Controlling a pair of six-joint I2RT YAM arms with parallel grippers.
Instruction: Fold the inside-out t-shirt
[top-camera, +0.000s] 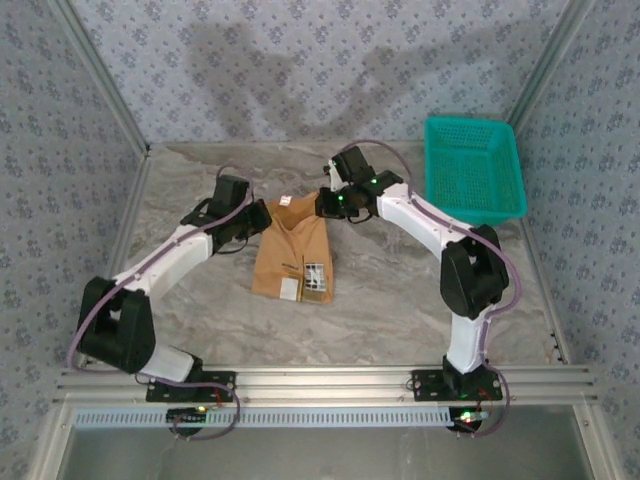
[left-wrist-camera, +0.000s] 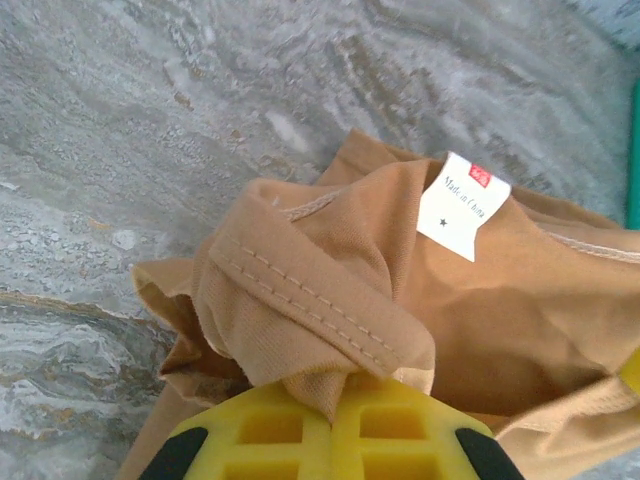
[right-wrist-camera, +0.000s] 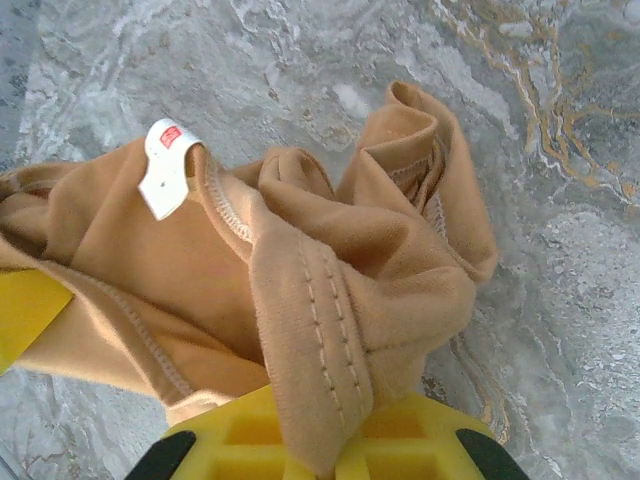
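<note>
The tan inside-out t-shirt (top-camera: 293, 250) lies in a narrow strip at the middle of the table, with a grey printed patch and a small white label near its front end. My left gripper (top-camera: 252, 212) is at its far left corner, shut on a stitched hem of the t-shirt (left-wrist-camera: 300, 290). My right gripper (top-camera: 325, 203) is at the far right corner, shut on another stitched hem fold of the t-shirt (right-wrist-camera: 330, 330). A white neck label (left-wrist-camera: 462, 205) shows between the two grips, the same label (right-wrist-camera: 165, 165) in the right wrist view.
A teal plastic basket (top-camera: 472, 165) stands at the back right of the marble-patterned table (top-camera: 400, 300). Patterned walls close the back and both sides.
</note>
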